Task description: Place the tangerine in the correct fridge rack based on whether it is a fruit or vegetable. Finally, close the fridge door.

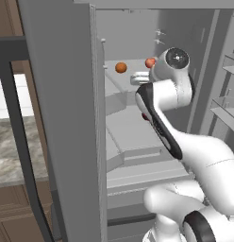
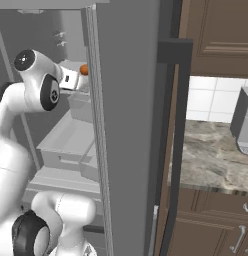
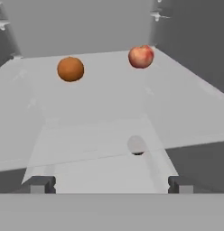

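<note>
The tangerine (image 3: pixel 70 68) sat on the top fridge rack (image 3: pixel 109 99), near the back wall, and a red apple (image 3: pixel 141 56) sat on the same rack off to one side of it, well apart. The gripper (image 3: pixel 109 184) was open, with its two dark tips spread wide and nothing between them. It hung at the front edge of the rack, pointing in at the fruit. So the fruit part looked done, and the job in hand seemed to be getting the arm (image 1: pixel 159 106) out and shutting the fridge door (image 1: pixel 62 118). That door stood wide open on the arm's left, a big grey slab close beside it. To do this well, the hand should back straight out, keeping level, so it bumps neither the rack nor the fruit. The tangerine is round and could roll if the rack got knocked. Then the arm should get around to the outer side of the door and push slowly, flat against it, until it swings shut.
</note>
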Available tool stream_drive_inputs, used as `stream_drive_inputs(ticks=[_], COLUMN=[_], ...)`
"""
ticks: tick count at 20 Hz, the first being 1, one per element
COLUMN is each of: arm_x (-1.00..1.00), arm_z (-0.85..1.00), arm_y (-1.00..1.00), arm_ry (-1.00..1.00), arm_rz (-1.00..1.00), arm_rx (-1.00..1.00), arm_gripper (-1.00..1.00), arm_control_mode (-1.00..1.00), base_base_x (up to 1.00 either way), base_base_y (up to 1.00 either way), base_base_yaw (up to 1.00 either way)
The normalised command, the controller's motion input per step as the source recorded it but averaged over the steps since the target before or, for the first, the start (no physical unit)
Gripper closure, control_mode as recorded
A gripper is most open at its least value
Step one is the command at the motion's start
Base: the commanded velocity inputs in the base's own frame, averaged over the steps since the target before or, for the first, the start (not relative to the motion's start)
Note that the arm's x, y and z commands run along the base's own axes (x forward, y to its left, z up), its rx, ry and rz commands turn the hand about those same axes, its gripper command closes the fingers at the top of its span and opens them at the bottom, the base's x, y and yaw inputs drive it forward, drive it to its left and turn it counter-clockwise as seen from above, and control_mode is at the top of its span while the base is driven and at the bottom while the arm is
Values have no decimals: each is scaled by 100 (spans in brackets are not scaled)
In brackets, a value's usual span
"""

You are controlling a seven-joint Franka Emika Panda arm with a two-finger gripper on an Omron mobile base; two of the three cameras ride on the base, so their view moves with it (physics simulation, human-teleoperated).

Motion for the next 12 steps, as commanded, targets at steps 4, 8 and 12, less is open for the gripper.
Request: stream_drive_inputs(ticks=[4,8,12], arm_x=[-100,-82,-10], arm_z=[-3,0,0], arm_y=[2,9,0], arm_ry=[0,6,5], arm_rz=[0,0,0], arm_rx=[5,5,0], arm_gripper=[-100,-100,-100], arm_control_mode=[-100,-100,-100], base_base_x=[0,0,0], base_base_y=[0,0,0], base_base_yaw=[0,0,0])
